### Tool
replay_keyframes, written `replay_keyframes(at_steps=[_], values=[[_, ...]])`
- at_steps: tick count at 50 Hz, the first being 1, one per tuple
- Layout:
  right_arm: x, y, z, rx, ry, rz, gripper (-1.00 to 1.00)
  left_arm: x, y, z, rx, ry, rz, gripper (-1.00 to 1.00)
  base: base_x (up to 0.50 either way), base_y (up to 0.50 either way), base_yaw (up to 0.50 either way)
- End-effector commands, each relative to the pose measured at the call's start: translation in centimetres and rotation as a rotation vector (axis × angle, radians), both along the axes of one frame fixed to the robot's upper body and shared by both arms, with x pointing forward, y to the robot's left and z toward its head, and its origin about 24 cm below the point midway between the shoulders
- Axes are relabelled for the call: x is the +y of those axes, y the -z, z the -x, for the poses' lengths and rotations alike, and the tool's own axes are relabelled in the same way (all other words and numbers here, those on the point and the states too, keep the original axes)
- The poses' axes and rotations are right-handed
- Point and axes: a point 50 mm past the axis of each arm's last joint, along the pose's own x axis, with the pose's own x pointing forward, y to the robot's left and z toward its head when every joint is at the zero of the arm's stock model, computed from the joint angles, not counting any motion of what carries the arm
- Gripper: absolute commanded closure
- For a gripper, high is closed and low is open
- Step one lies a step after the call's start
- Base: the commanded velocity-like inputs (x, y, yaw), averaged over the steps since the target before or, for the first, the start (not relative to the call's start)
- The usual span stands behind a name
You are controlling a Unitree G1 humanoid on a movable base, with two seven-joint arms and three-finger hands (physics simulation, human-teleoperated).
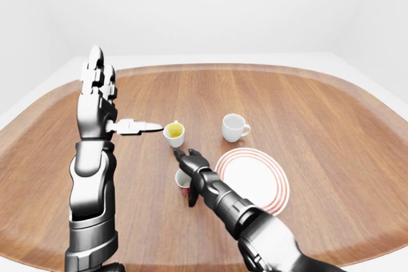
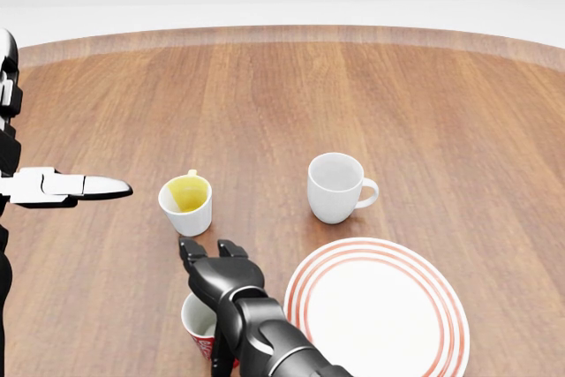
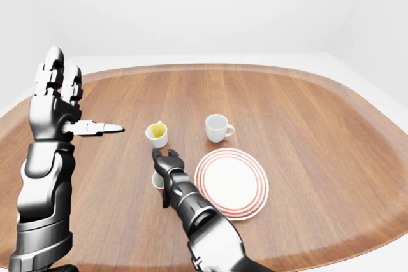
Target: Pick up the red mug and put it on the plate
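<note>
Head view: the right robot hand reaches over the red mug, which stands upright on the wooden bench near the bottom edge, just left of the plate. The dark fingers spread past the mug's far rim and one digit hangs down beside its red wall; they stand about the mug and are not visibly closed round it, so the robot hand reads as open, probably settling into a grasp from above. The mug is apart from the plate, so the transfer is not yet made.

The left robot hand is raised well clear at the left of the left-eye view, fingers upright and thumb pointing toward the yellow-lined cup. It holds nothing and is likely parked out of the working arm's way. A white cup stands above the plate, its handle to the right.

The right forearm covers the mug's right side, so its handle cannot be located, and only a sliver of the white interior and red wall shows. Contact between fingers and mug cannot be confirmed. The bottom frame edge cuts off the plate's lower rim.
</note>
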Motion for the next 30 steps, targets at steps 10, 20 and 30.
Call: replay_keyframes(at_steps=[10,20,30], values=[[0.0,-0.1,-0.2,0.003,0.006,0.007,-1.0,0.1,0.3,0.0,0.01,0.0,0.005,-1.0,0.0,0.0,0.0],[-0.3,0.3,0.0,0.013,0.017,0.012,-1.0,0.2,0.5,0.1,0.018,-0.004,0.008,-1.0,0.0,0.0,0.0],[-0.5,1.0,0.4,0.024,0.019,0.026,-1.0,0.2,0.7,0.0,0.028,-0.003,0.009,-1.0,0.0,0.0,0.0]])
